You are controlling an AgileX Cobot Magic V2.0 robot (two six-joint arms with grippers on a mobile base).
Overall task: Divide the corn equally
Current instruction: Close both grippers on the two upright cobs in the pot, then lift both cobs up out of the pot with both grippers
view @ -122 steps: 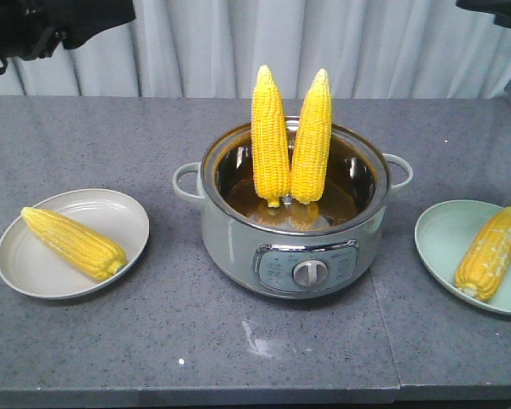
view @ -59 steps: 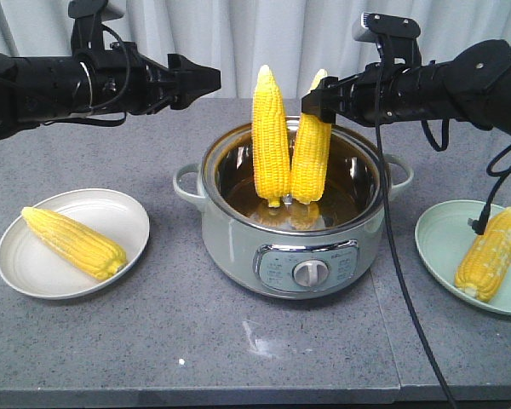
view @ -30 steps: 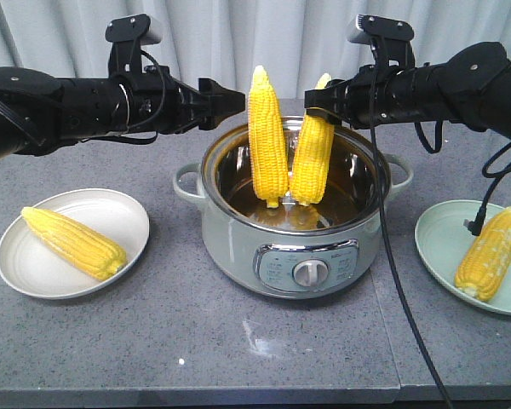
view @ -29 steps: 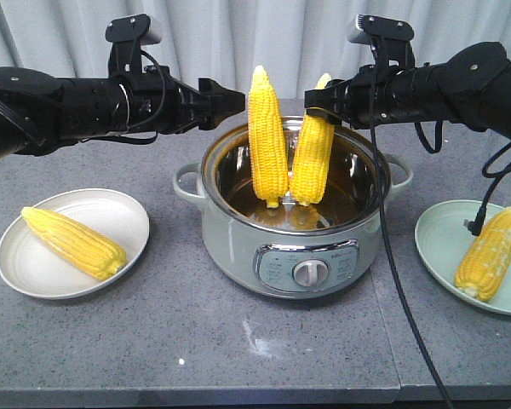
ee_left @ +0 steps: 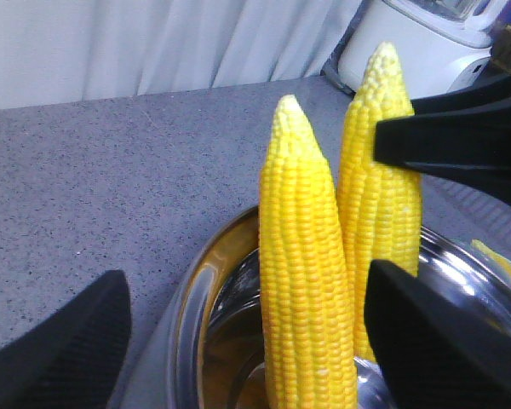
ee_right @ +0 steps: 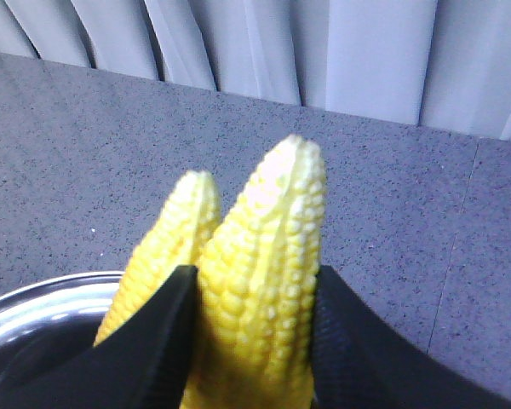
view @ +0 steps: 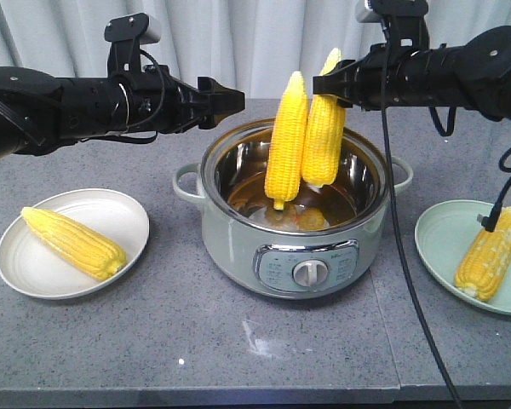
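1. Nearest you, the grey speckled tabletop (view: 238, 341) carries a round white plate (view: 119, 213) on your left. A bright yellow white-plate cob (view: 72, 243) lies on it, tip toward the far left.
2. On your right, a pale green plate (view: 434, 234) holds the green-plate cob (view: 490, 253), lying tip away from you.
3. Between the plates stands the sage-green electric pot (view: 230, 239), with a steel bowl inside and a round dial (view: 307, 273) in front.
4. In that pot the leaning cob (view: 287, 141) stands butt down, tilted right and touching the gripped cob (view: 324, 136). The gripped cob's butt end sits higher than its neighbour's.
5. Your right arm reaches in level from the right, above the pot. The right gripper (view: 332, 85) pinches the gripped cob just below its tip, with black fingers (ee_right: 166, 341) pressed on both flanks.
6. Your left arm stretches level from the left. The left gripper (view: 228, 98) has its pads (ee_left: 60, 358) spread wide, aimed at the leaning cob and short of touching it.
7. Farthest back hangs a pale pleated curtain (view: 238, 43).
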